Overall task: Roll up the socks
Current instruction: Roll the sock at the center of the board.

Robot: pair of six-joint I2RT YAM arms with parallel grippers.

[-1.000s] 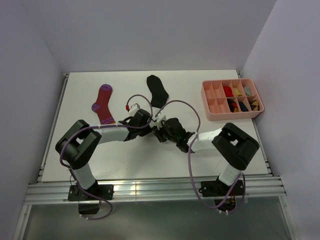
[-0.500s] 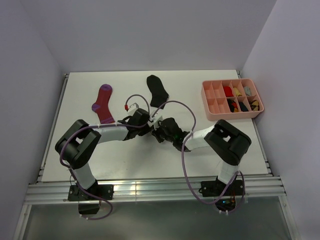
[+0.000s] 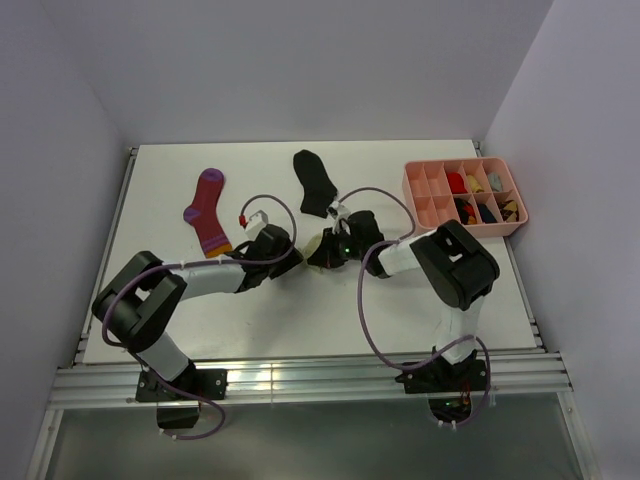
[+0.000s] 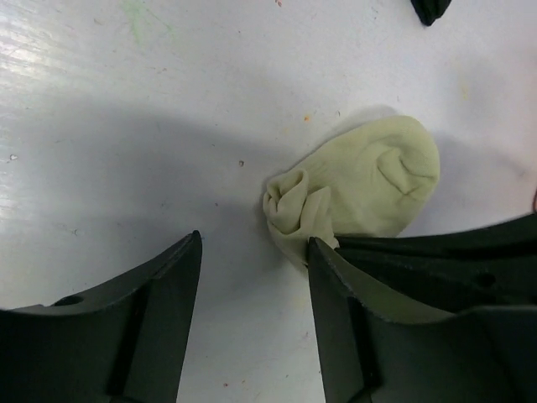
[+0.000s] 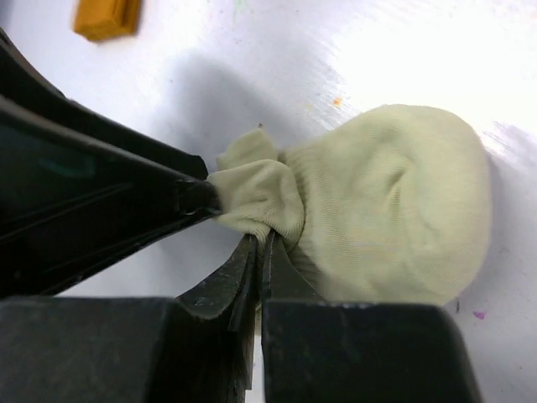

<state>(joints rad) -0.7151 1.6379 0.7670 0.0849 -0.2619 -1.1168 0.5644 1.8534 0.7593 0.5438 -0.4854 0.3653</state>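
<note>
The right gripper point(image 5: 258, 248) has its fingers pressed together, nipping a thin fold at the bunched end of the small cream fabric sock point(image 5: 394, 201). The left gripper point(image 4: 254, 242) has its fingers spread with nothing between them — one fingertip point(image 4: 331, 285) touches that same bunched end. The sock is gathered into a rounded lump and rests on the white table point(image 3: 400, 300) near the middle, between the two grippers. Beyond it, toward the far edge, a black ankle sock point(image 3: 315, 183) lies flat. Well to its left lies a long magenta sock with purple stripes and an orange cuff point(image 3: 207, 212), also flat. A pink plastic compartment tray point(image 3: 470, 229) sits at the far right — small coloured items fill several compartments.
</note>
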